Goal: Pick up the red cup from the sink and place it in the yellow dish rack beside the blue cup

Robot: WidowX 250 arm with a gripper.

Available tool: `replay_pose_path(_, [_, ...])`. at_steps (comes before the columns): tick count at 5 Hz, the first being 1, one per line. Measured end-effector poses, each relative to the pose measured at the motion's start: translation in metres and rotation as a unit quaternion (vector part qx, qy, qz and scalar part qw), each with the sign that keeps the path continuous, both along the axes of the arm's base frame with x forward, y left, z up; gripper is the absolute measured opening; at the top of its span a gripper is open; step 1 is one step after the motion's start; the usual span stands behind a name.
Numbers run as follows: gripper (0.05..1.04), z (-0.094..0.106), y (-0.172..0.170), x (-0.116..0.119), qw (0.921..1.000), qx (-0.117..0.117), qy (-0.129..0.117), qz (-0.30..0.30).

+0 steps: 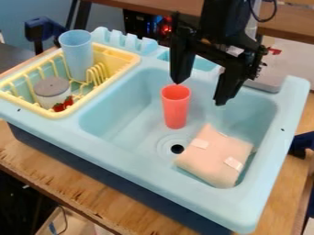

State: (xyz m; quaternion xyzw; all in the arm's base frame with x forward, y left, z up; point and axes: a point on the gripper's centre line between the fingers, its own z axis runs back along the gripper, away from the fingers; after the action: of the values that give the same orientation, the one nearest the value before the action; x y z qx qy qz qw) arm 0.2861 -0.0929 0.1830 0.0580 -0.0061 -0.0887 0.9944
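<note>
Black arm (224,18) at top edge; gripper (199,93) hangs, spread wide.

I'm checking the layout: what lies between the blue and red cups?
Between the blue cup and red cup, the camera view shows the yellow dish rack's prongs and rim, then the sink's edge.

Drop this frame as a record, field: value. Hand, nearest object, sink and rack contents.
hand: open, over the sink
held: nothing
nearest: red cup, one fingertip by its rim; contact unclear
red cup pose: upright in the basin, beside the drain
sink: light blue; also holds a pink padded bundle with pale patches
rack: yellow; holds blue cup, grey-topped container, strawberries
blue cup pose: roughly upright, open end up
</note>
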Motion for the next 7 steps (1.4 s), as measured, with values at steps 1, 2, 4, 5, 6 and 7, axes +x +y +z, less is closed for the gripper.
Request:
replay_pose_path(1, [1.0,-0.01,-0.001,-0.001,0.9998,0.002,0.018,-0.003])
replay_pose_path(2, [1.0,-0.018,0.014,0.014,0.9989,-0.039,0.019,-0.015])
replay_pose_path(4, [1.001,-0.031,0.033,0.036,0.998,-0.062,-0.005,-0.014])
replay_pose_path(5, [1.0,-0.043,0.033,0.039,0.9977,-0.067,0.009,-0.011])
replay_pose_path(6, [1.0,-0.05,0.028,0.042,0.9964,-0.082,0.014,-0.018])
replay_pose_path(7, [1.0,-0.058,0.034,0.046,0.9965,-0.08,0.023,-0.005])
